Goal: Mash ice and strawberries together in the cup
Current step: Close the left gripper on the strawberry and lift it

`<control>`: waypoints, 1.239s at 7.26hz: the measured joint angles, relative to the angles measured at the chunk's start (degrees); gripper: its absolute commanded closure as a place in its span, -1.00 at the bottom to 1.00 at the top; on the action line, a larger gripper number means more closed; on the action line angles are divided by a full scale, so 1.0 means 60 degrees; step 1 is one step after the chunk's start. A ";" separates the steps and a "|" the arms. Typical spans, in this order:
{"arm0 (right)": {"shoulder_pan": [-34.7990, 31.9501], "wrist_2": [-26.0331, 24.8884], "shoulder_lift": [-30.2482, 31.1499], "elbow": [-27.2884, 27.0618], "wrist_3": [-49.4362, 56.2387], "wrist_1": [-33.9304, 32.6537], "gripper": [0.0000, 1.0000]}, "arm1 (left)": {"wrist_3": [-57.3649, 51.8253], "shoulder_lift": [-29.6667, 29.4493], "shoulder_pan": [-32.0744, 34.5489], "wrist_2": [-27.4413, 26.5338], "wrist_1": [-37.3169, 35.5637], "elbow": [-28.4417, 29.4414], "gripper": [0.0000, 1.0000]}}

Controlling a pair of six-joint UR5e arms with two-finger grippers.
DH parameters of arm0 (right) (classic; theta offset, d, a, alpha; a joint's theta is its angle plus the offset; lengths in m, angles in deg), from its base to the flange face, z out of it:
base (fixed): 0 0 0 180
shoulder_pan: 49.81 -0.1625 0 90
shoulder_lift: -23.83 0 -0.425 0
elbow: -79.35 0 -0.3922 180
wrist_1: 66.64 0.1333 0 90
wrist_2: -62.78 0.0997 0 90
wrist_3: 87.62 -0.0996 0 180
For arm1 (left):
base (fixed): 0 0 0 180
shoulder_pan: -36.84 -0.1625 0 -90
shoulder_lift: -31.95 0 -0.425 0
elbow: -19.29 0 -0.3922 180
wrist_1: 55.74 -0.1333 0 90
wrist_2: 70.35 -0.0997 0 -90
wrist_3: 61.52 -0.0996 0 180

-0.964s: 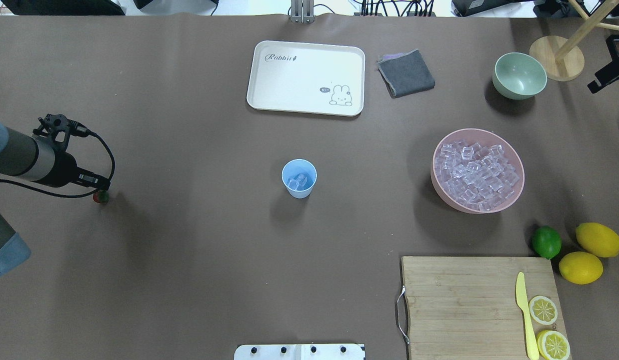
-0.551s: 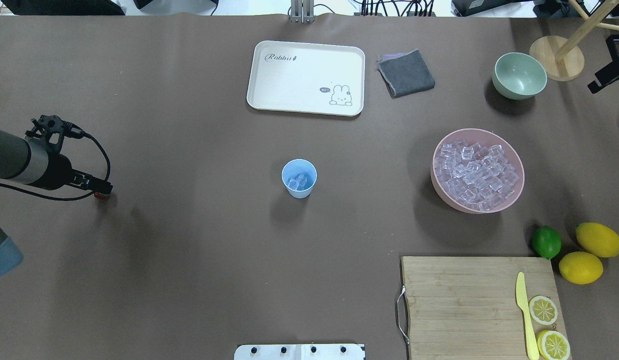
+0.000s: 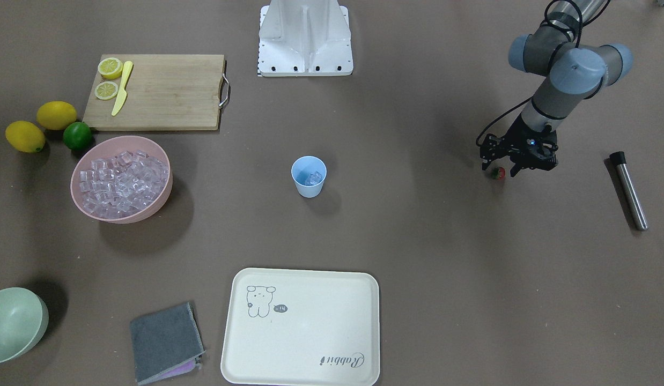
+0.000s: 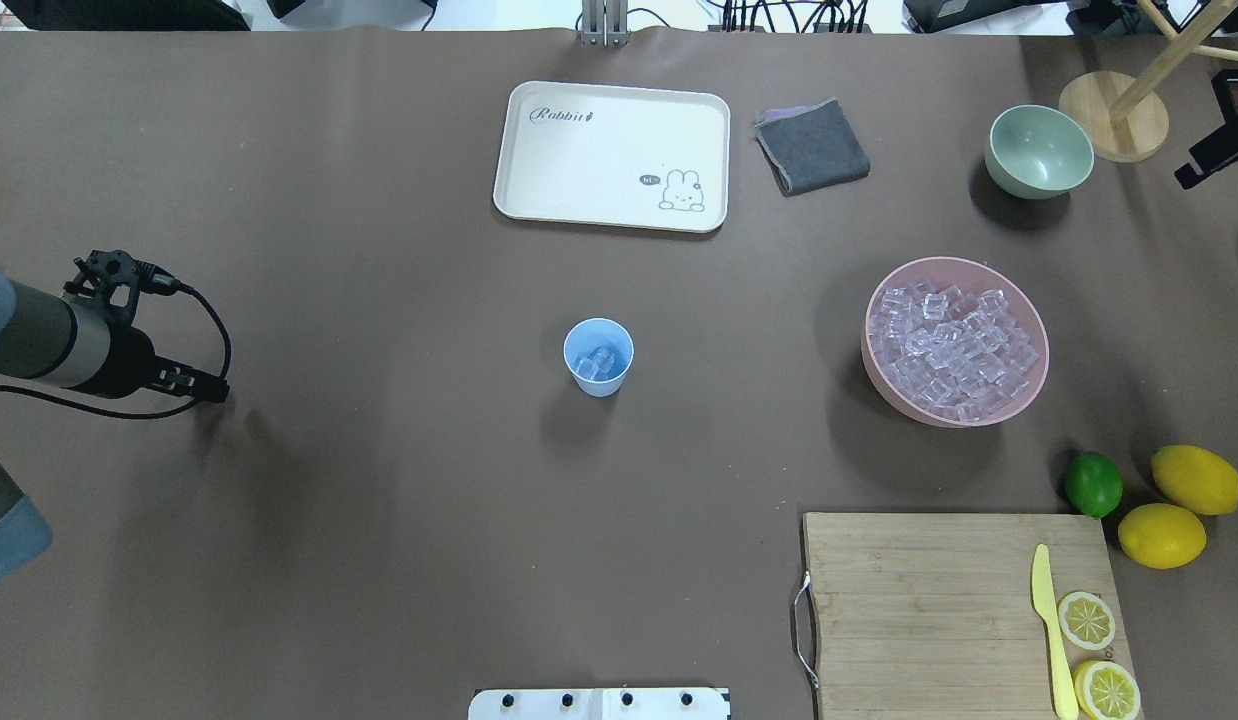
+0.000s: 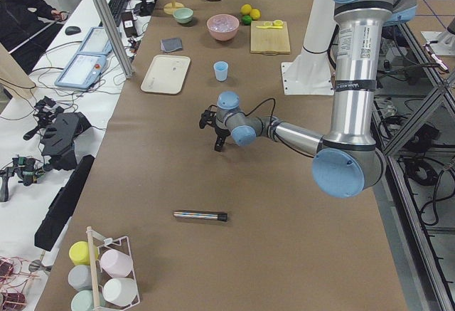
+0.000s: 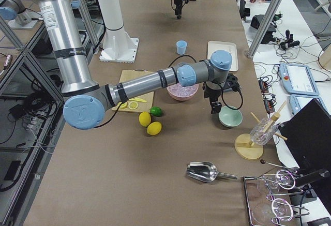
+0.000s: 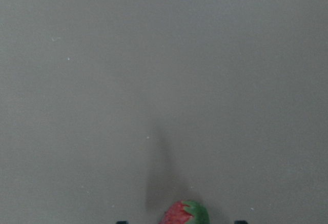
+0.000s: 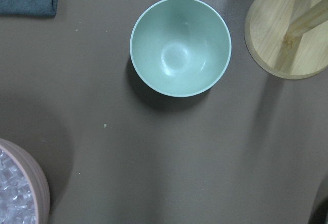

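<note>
Jaws of my left gripper (image 3: 501, 167) stand wide apart, pointing down close over the brown table (image 4: 379, 500). In the left wrist view only their two dark tips show at the bottom edge. The strawberry (image 7: 184, 214), red with a green leafy top, lies on the table in the gap between those tips, touching neither. From overhead the gripper hides the berry.

Well apart, near the middle of the table, stands the light-blue cup (image 4: 598, 357), upright, with a few clear cubes of ice (image 4: 601, 362) inside. Many more cubes fill the pink bowl (image 4: 869, 340) farther toward my right side. A metal rod (image 3: 629, 190) with a black end lies flat on the table beyond my left arm, at the left end.

My right gripper (image 6: 216, 107) hangs over the table just beside the pale green bowl (image 8: 179, 47). Its jaws are wide apart.
</note>
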 measured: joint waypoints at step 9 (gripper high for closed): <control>-0.0042 0.0107 0.0059 0.0066 0.0000 0.0063 -0.99 | -0.0926 -0.0276 0.0336 0.0614 -0.0180 -0.0108 0.57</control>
